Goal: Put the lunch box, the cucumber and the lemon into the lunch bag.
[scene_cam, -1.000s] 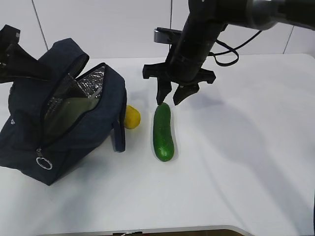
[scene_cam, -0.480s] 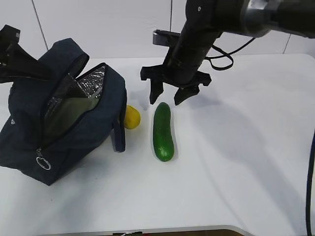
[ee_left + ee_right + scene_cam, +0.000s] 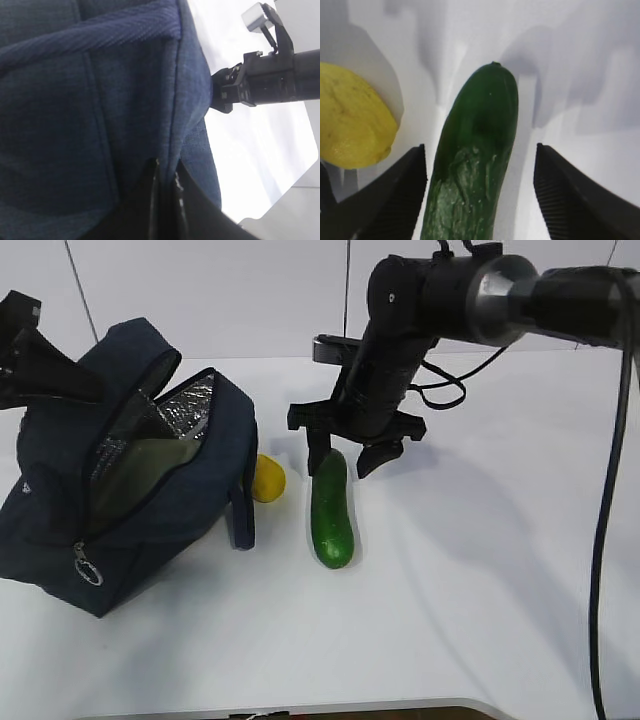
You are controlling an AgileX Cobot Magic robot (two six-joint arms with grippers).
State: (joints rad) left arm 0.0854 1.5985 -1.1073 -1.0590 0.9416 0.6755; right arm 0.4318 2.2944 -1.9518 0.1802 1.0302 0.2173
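1. Cucumber [image 3: 332,508] position is what the coming move turns on: it lies on the white counter [image 3: 480,590] at the centre of the exterior frame, its long axis running from the upper centre toward the lower centre, almost straight down the picture.

2. The right end effector [image 3: 348,455] is set over the cucumber's far tip, with one finger to each side of it. In the right wrist view the cucumber [image 3: 472,165] is seen between the two dark fingers [image 3: 395,195], which stand wide apart and touch nothing; its long axis crosses the line between the fingers.

3. The lemon [image 3: 268,478] lies just left of the cucumber, close beside the right side wall of the lunch bag [image 3: 130,500]. In the right wrist view the lemon [image 3: 352,120] sits just outside the left finger, so a closing stroke is judged to clear it only narrowly.

4. The left end effector [image 3: 165,205] is seen closed together on a fold of the lunch bag's navy fabric at the upper left of the exterior frame, so the bag's mouth is held open and its shiny lining is shown.

5. The right arm is plainly the nearer one to the cucumber. The bag's opening lies to the left of the cucumber, beyond the lemon.

6. The lunch box cannot be made out with certainty; a pale shape inside the bag may be it.
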